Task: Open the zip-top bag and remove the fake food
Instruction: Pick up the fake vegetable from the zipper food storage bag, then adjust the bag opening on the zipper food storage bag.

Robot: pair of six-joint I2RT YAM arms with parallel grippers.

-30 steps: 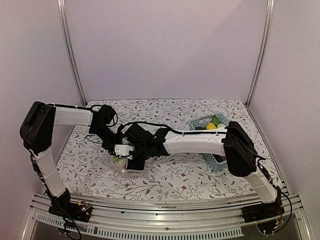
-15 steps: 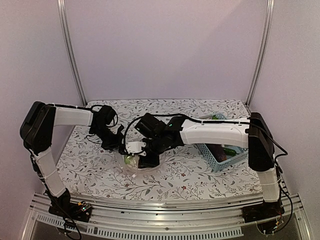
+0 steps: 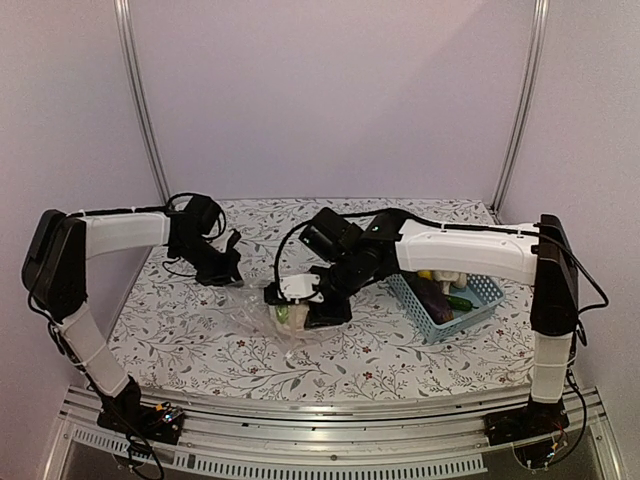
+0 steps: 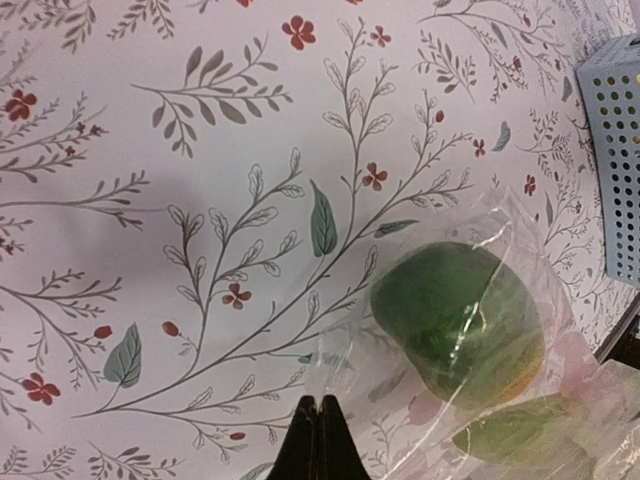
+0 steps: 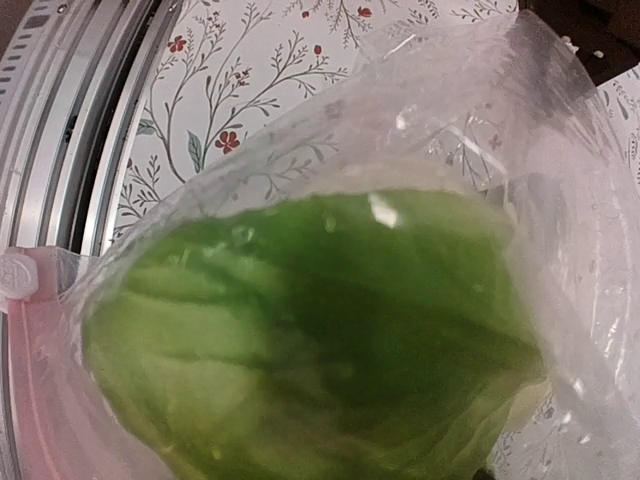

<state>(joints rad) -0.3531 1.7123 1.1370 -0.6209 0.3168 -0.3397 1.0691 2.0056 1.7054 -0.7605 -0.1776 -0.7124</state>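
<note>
Lying at the near centre of the table [image 3: 380,355], the zip-top bag [image 3: 283,327] holds a leafy green piece [image 5: 320,340] pressed against its clear film. Directly over it, the right gripper [image 3: 300,303] bears down on the bag; how wide its fingers stand cannot be told, nor whether they grip the leaf. Slightly farther back and to the left, the left gripper [image 4: 318,415] has its fingers pressed together at the bag's edge. The right arm is judged nearer the food. Farther right stands the blue basket [image 3: 483,293].
</note>
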